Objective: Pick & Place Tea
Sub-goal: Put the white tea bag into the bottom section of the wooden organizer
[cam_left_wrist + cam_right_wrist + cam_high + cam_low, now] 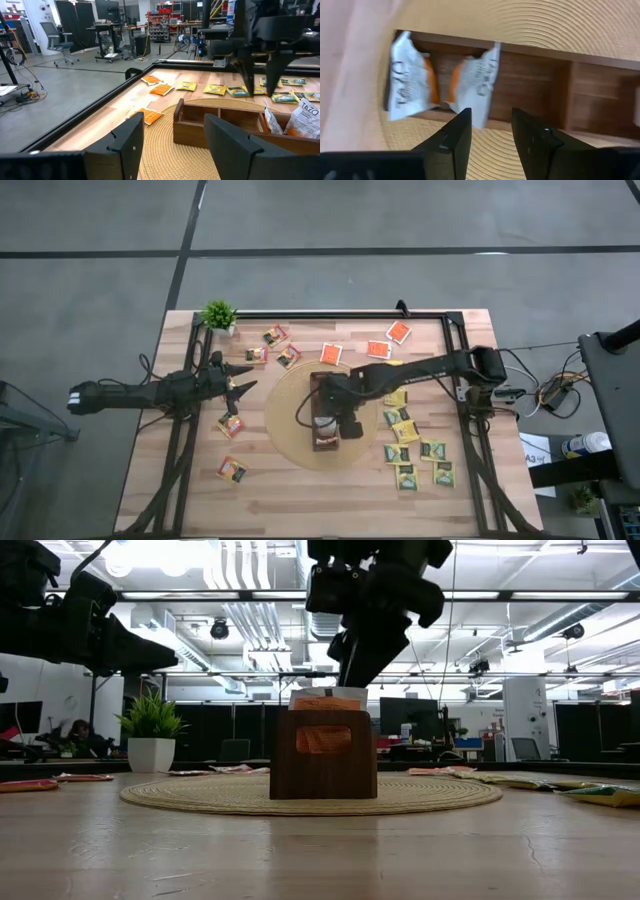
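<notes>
A pale wooden table [300, 490] framed by dark rails is seen from above on a grey floor. At its middle a round woven mat [290, 442] carries a long narrow wooden box [327, 412]. The right gripper [327, 426] hangs over the box's near end; the left gripper [240, 385] waits spread wide at the left. Flat square tea sachets [408, 430] lie scattered: orange ones far, yellow-green ones right, a few left, so most of the work is judged undone.

In the low view an open-plan room with ceiling lights lies behind; the box's end face has a cut-out showing orange, with a sachet top above its rim.

In the left wrist view, white crinkled sachets [304, 119] stand in one end compartment; the others look empty.

In the right wrist view the fingers stand apart, holding nothing, above two glossy sachets in that compartment.
</notes>
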Tool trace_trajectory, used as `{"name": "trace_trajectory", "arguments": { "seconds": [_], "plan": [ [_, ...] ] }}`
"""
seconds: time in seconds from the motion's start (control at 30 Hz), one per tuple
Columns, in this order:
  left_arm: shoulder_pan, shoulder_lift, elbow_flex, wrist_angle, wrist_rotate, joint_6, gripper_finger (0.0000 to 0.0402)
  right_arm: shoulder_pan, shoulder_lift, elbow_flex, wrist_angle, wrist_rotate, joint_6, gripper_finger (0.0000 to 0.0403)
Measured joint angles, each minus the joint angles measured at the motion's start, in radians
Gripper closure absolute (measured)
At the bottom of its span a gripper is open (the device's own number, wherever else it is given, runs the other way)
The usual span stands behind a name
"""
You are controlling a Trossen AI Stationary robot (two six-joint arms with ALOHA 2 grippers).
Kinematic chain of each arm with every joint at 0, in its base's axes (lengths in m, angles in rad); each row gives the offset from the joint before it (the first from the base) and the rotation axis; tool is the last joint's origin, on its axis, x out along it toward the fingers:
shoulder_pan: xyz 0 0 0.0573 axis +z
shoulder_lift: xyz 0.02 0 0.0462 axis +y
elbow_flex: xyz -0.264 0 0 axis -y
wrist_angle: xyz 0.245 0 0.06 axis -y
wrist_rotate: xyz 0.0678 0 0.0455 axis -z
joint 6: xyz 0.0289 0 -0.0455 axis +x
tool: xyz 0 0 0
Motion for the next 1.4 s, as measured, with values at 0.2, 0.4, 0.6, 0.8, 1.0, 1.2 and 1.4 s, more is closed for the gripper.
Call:
{"name": "trace_trajectory", "arguments": {
  "seconds": [0.2, 0.4, 0.6, 0.8, 1.0, 1.2, 1.4],
  "plan": [
    [0.000, 0.000, 0.000, 0.000, 0.000, 0.000, 0.0199, 0.002, 0.000, -0.025, 0.047, -0.019, 0.016, 0.0264],
    [0.001, 0.000, 0.000, 0.000, 0.000, 0.000, 0.0199, 0.004, -0.001, -0.057, 0.059, -0.019, 0.027, 0.0270],
    [0.001, 0.000, 0.000, 0.000, 0.000, 0.000, 0.0199, 0.013, -0.001, -0.072, 0.062, -0.016, 0.034, 0.0291],
    [0.001, 0.000, 0.000, 0.000, 0.000, 0.000, 0.0199, 0.047, -0.001, -0.072, 0.064, -0.015, 0.023, 0.0343],
    [0.000, 0.000, 0.000, 0.000, 0.000, 0.000, 0.0199, 0.097, -0.001, -0.072, 0.070, -0.008, -0.028, 0.0392],
    [0.000, 0.000, 0.000, 0.000, 0.000, 0.000, 0.0199, 0.141, -0.001, -0.072, 0.066, 0.076, -0.090, 0.0394],
    [0.000, 0.000, 0.000, 0.000, 0.000, 0.000, 0.0199, 0.171, -0.001, -0.072, 0.051, 0.097, -0.153, 0.0394]
  ]
}}
